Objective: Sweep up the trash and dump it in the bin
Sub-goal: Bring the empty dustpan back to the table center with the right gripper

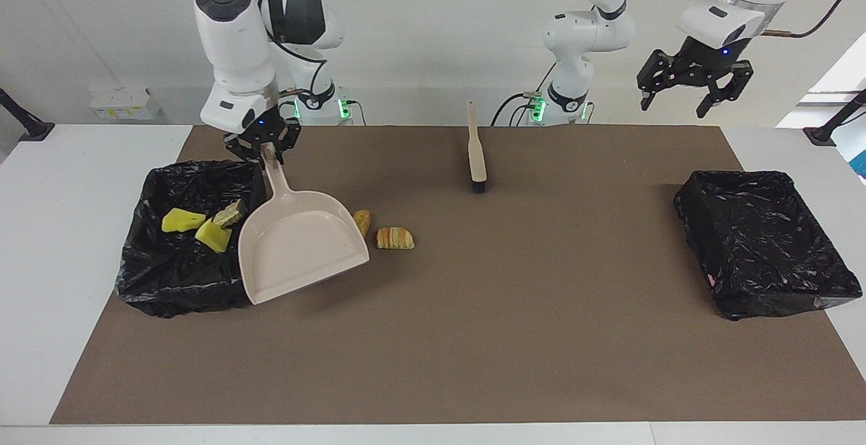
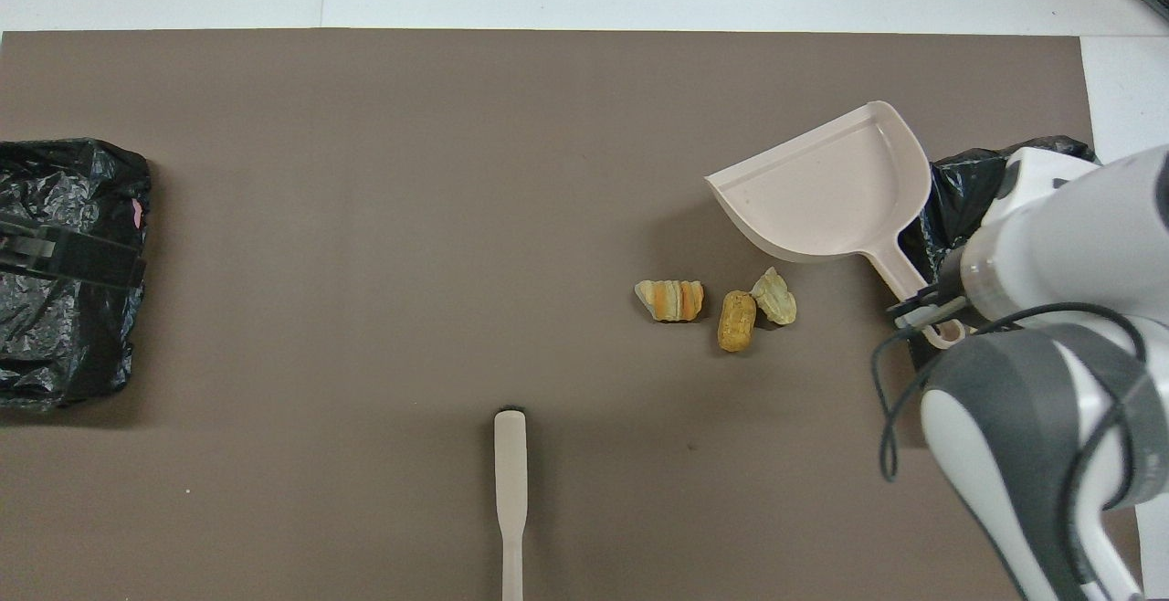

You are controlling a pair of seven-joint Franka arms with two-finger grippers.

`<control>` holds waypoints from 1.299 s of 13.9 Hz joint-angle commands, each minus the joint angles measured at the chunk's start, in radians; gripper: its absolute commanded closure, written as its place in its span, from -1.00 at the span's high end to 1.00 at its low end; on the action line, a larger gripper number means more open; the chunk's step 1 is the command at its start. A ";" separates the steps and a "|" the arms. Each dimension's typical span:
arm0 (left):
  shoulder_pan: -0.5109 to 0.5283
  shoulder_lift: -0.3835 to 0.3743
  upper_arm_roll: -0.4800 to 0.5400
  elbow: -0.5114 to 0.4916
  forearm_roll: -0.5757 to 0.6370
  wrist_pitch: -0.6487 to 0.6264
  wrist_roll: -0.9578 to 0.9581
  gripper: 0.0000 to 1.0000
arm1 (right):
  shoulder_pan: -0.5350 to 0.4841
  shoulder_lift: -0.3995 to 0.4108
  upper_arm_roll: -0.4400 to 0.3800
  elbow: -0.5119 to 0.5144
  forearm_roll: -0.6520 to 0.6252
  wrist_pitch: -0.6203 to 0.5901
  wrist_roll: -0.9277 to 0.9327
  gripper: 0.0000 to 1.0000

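Note:
My right gripper is shut on the handle of the beige dustpan, held tilted over the mat beside the black-lined bin. In the bin lie two yellow wedges and a beige lump. On the mat are two pastry pieces and a beige rock-like lump, which the pan hides in the facing view. The pan covers the spot of a loose yellow wedge. My left gripper is open and raised.
A wooden-handled brush lies on the brown mat close to the robots, mid-table. A second black-lined bin stands at the left arm's end; the left gripper hangs over it.

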 commanded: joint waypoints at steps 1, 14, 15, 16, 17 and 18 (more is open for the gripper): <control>0.007 0.004 -0.003 0.013 -0.007 -0.004 0.002 1.00 | 0.121 0.093 -0.004 0.049 0.024 0.053 0.235 -1.00; 0.007 0.004 -0.003 0.013 -0.007 -0.009 0.000 1.00 | 0.583 0.687 -0.015 0.612 0.000 0.165 0.952 -1.00; 0.007 0.004 -0.003 0.013 -0.007 -0.009 0.000 1.00 | 0.589 0.692 -0.015 0.609 -0.011 0.169 0.952 -1.00; 0.005 0.004 -0.003 0.013 -0.007 -0.009 0.000 1.00 | 0.589 0.692 -0.013 0.606 -0.015 0.168 0.952 -1.00; 0.005 0.004 -0.003 0.012 -0.007 0.002 -0.001 1.00 | 0.590 0.689 -0.015 0.603 -0.020 0.157 0.954 -0.32; 0.005 0.004 -0.003 0.012 -0.007 0.007 -0.003 1.00 | 0.592 0.683 -0.013 0.601 -0.047 0.151 0.954 0.50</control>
